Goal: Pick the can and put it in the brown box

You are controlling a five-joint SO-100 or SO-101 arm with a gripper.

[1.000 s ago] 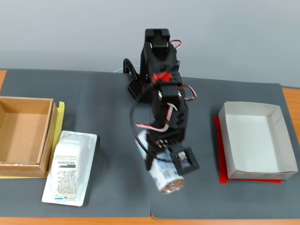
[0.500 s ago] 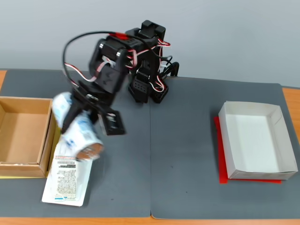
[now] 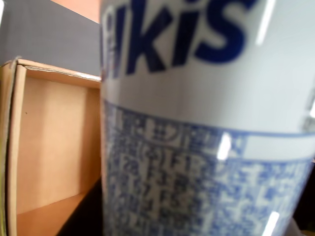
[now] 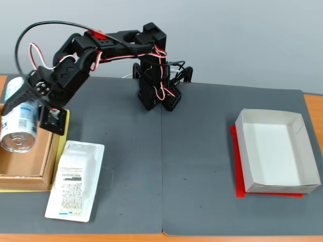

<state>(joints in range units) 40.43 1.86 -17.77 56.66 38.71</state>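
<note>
The can, white with light-blue print and a silver end, is held tilted in my gripper above the brown box at the left edge of the fixed view. The gripper is shut on the can's upper part. In the wrist view the can fills most of the frame, with the brown box's inner walls to its left. The gripper's fingers show partly at the bottom of the wrist view.
A flat white plastic packet with a barcode label lies just right of the brown box. A white paper box sits on a red sheet at the right. The arm's base stands at the back of the grey mat.
</note>
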